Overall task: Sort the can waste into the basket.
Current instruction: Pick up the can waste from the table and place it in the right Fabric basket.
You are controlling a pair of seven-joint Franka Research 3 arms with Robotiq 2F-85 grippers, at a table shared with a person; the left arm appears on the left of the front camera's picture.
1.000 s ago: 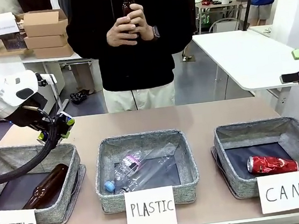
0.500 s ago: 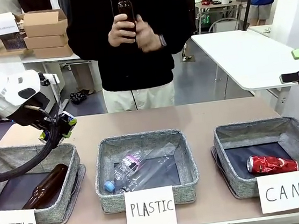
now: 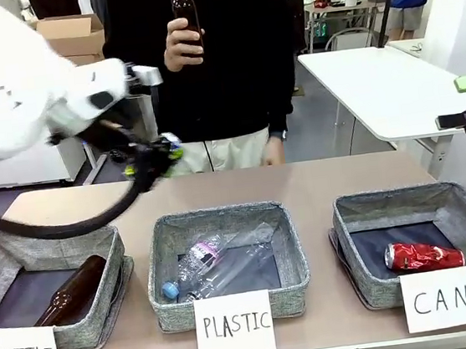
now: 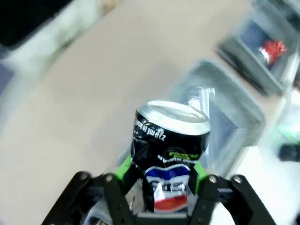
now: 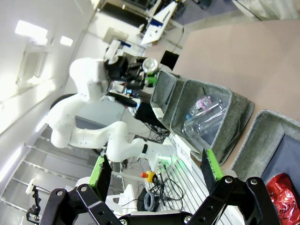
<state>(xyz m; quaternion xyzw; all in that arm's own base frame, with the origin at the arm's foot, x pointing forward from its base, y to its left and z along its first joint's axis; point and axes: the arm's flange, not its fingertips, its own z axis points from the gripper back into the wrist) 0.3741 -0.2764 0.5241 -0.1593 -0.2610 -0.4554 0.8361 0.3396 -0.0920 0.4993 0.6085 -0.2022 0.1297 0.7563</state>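
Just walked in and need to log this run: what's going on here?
The left gripper is shut on the black can, carrying it above the table. The red can already lies in the CAN basket. The right gripper hangs open and empty. The person's hand holds a brown bottle.

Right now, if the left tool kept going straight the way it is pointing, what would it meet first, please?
The left tool, shut on the black can, points down towards the middle basket holding the clear plastic bottle. That basket looks likely to come first, though the blurred picture leaves depth uncertain.
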